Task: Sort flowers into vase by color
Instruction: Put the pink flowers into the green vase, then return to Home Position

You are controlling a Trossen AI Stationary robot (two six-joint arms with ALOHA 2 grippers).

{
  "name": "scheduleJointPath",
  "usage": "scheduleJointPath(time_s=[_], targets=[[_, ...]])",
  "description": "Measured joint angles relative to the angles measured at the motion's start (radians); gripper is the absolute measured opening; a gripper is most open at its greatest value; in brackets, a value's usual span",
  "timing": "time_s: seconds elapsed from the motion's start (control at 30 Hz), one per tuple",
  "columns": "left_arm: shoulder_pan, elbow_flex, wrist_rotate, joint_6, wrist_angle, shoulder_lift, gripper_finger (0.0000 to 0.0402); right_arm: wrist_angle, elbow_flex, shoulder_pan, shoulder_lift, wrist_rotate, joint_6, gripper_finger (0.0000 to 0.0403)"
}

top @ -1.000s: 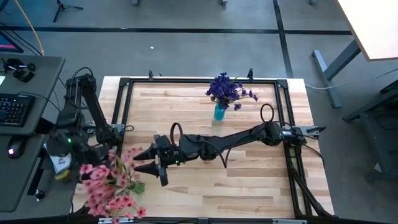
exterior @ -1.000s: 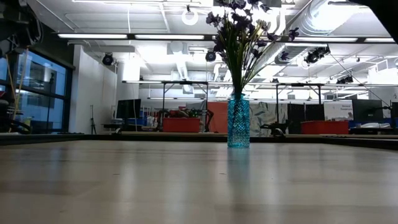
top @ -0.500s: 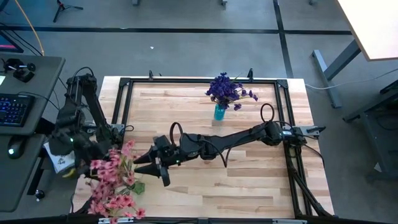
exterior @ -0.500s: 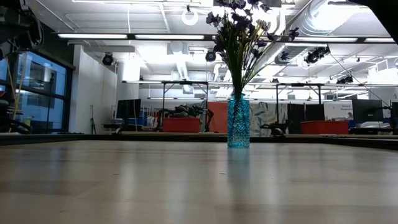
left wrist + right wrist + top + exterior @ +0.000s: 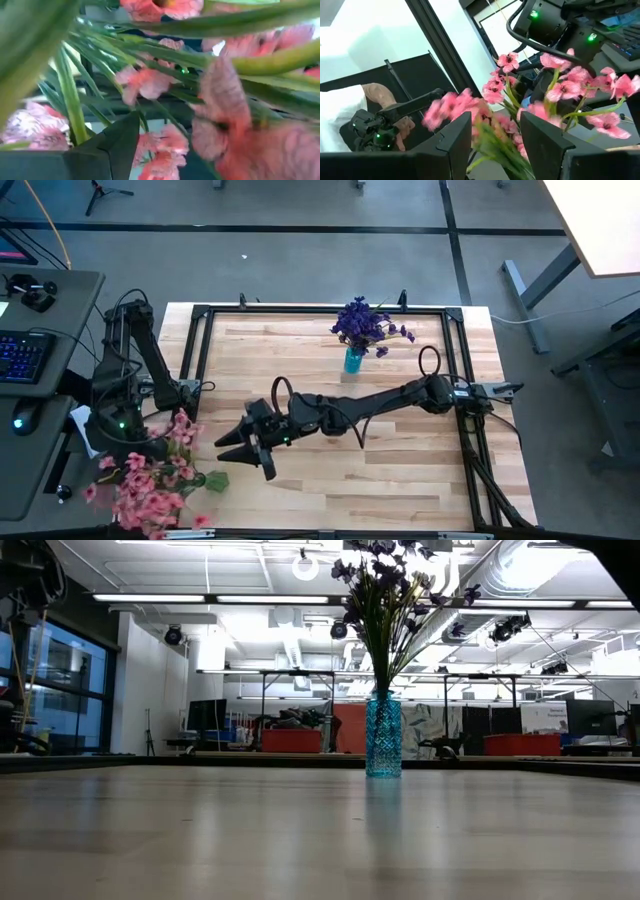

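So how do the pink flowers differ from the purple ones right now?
The purple flowers stand upright in the blue vase at the table's far edge; the pink flowers are in a green vase, bunched at the near left corner by the left gripper. The pink bunch looks larger. Both are long-stemmed sprigs.

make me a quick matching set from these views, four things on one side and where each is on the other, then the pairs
Things:
1. purple flowers
2. pink flowers
3. right gripper
4. blue vase

Places:
a. table's near left corner
b. in the blue vase
c. over mid table, pointing at the pink bunch
d. standing at the table's far side

Pairs: 1-b, 2-a, 3-c, 4-d
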Motion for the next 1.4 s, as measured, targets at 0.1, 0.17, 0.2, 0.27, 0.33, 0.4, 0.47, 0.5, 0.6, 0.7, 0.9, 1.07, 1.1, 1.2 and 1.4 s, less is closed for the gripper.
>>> scheduleJointPath(time_s=[0.1, 0.17, 0.2, 0.27, 0.33, 0.4, 0.47, 0.5, 0.6, 0.7, 0.9, 1.07, 1.1, 1.2, 1.4], targets=[[0.001, 0.000, -0.001, -0.025, 0.020, -0.012, 0.0225, 0.000, 0.000, 0.000, 0.000, 0.000, -0.001, 0.0163], [0.008, 0.000, -0.028, -0.011, 0.029, -0.018, 0.0225, 0.000, 0.000, 0.000, 0.000, -0.002, 0.002, 0.0163], [0.015, 0.000, -0.045, 0.004, 0.029, -0.019, 0.0225, 0.000, 0.000, 0.000, 0.000, -0.003, 0.004, 0.0163], [0.036, 0.000, -0.065, 0.030, 0.029, -0.019, 0.0225, 0.000, 0.000, 0.000, 0.000, -0.009, 0.004, 0.0163], [0.058, 0.000, -0.064, 0.046, 0.028, -0.019, 0.0225, 0.000, 0.000, 0.000, 0.000, -0.037, 0.004, 0.0163], [0.079, 0.000, -0.035, 0.052, 0.029, -0.019, 0.0225, 0.000, 0.000, 0.000, 0.000, -0.068, 0.014, 0.0163], [0.100, 0.004, 0.017, 0.041, 0.025, -0.019, 0.0225, 0.001, 0.000, 0.000, 0.000, -0.092, 0.033, 0.0163], [0.108, 0.013, 0.043, 0.032, 0.023, -0.019, 0.0225, 0.002, 0.000, 0.000, 0.000, -0.098, 0.044, 0.0163], [0.127, 0.050, 0.119, -0.001, 0.031, -0.022, 0.0225, 0.000, 0.000, 0.000, 0.000, -0.103, 0.050, 0.0163], [0.136, 0.087, 0.175, -0.072, 0.029, -0.029, 0.0225, 0.000, 0.000, 0.000, 0.000, -0.103, 0.050, 0.0163], [0.136, 0.132, 0.256, -0.233, 0.028, -0.055, 0.0225, 0.000, 0.000, 0.000, 0.000, -0.105, 0.050, 0.0163], [0.136, 0.135, 0.328, -0.361, 0.029, -0.092, 0.0225, -0.001, 0.000, 0.000, 0.000, -0.108, 0.050, 0.0163], [0.136, 0.135, 0.332, -0.390, 0.032, -0.104, 0.0225, -0.001, 0.000, 0.000, 0.000, -0.111, 0.050, 0.0163], [0.136, 0.135, 0.302, -0.437, 0.084, -0.144, 0.0225, -0.003, 0.000, 0.000, 0.000, -0.127, 0.050, 0.0163], [0.136, 0.136, 0.096, -0.394, 0.178, -0.224, 0.0225, 0.005, 0.000, 0.000, 0.000, -0.132, 0.057, 0.0163]])
